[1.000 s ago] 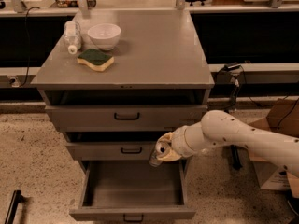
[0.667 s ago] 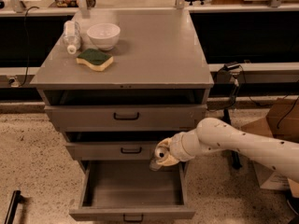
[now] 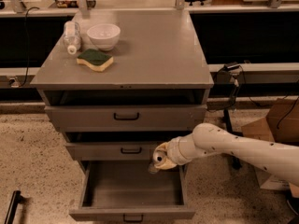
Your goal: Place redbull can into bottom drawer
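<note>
**Can held over the open bottom drawer**

The white arm (image 3: 243, 148) reaches in from the right, across the front of the grey cabinet (image 3: 149, 55). Its gripper (image 3: 158, 162) sits just below the middle drawer (image 3: 107, 150) and above the rear right corner of the bottom drawer (image 3: 133, 185). The gripper is clenched on the can (image 3: 153, 167), which is mostly hidden. Only a pale silvery bit shows at the gripper's tip, and the blue of its body cannot be made out. The can is off the drawer floor, close to the right wall.

The bottom drawer is pulled well out toward the camera, and its grey floor is bare. A small black handle (image 3: 133, 217) shows on its front, at the lower edge of the view. The middle drawer and the top drawer (image 3: 126, 118) are nearly pushed in, each with a dark gap above its front.

Three things stand on the cabinet top, all at the back left corner — well apart from the arm. A white bowl (image 3: 103, 35) stands upright. A clear bottle (image 3: 72, 36) lies on its side just left of the bowl, with its white cap toward the camera. A yellow sponge (image 3: 95, 59) with a green top lies just in front of the two.

A cardboard box (image 3: 280, 125) stands on the speckled floor (image 3: 28, 162) to the right, behind the arm.
</note>
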Robot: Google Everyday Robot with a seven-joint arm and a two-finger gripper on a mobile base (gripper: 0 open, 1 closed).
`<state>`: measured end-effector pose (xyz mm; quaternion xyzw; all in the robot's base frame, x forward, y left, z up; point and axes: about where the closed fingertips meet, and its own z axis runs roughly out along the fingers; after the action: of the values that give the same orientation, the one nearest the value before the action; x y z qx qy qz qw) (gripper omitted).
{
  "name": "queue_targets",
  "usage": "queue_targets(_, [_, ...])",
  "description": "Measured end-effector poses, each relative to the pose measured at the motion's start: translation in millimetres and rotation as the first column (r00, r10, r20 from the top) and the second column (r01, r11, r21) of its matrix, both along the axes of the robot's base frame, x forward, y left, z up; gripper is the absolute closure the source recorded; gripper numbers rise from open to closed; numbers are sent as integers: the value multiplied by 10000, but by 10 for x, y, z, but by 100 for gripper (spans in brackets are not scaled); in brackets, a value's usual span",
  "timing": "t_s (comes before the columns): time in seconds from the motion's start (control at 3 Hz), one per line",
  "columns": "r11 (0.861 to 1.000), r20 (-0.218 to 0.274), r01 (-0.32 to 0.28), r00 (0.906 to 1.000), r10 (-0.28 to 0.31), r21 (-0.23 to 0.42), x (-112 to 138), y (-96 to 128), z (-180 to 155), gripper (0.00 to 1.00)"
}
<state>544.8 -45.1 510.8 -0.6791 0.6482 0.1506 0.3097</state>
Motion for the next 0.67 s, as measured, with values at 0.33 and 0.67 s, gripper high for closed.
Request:
queue_targets(0.33, [9998,-55,-65,10000,64,-180,38,28,-146,100])
queue_targets(0.67, [9983,41,-103,9999,105,-582,125,-6,-555,100])
